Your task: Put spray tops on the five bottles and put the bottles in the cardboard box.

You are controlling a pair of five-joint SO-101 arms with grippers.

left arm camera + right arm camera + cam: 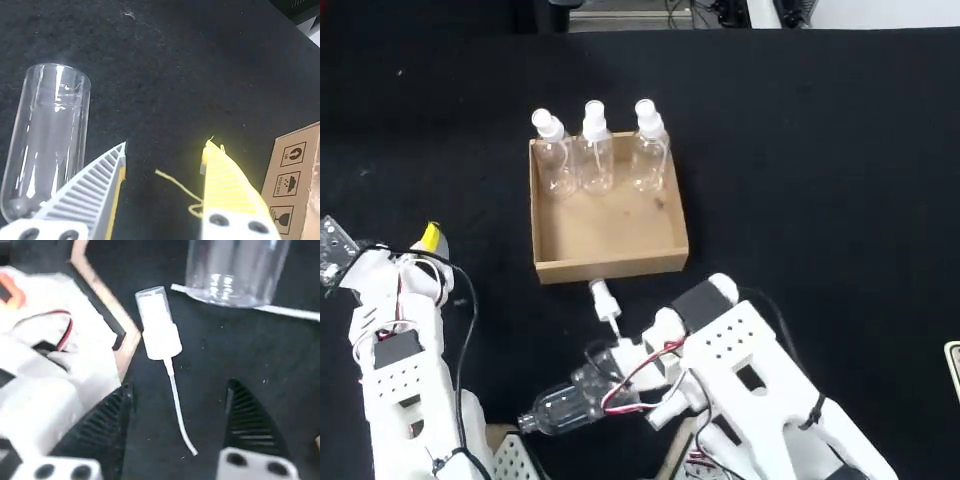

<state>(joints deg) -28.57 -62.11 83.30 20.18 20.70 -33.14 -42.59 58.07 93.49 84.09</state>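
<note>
Spray top (159,332) lies by the open, empty right end effector (180,387); overhead, three capped bottles (595,155) stand boxed.

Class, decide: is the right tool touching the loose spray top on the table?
Apart. The right wrist view shows the spray top lying in the gap of the open right tool, with bare table visible on either side of it.

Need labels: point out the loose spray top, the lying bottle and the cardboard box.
loose spray top (159,332), right wrist view, on its white head.
lying bottle (562,405), high view, on its clear body.
cardboard box (620,265), high view, on its near wall.
</note>
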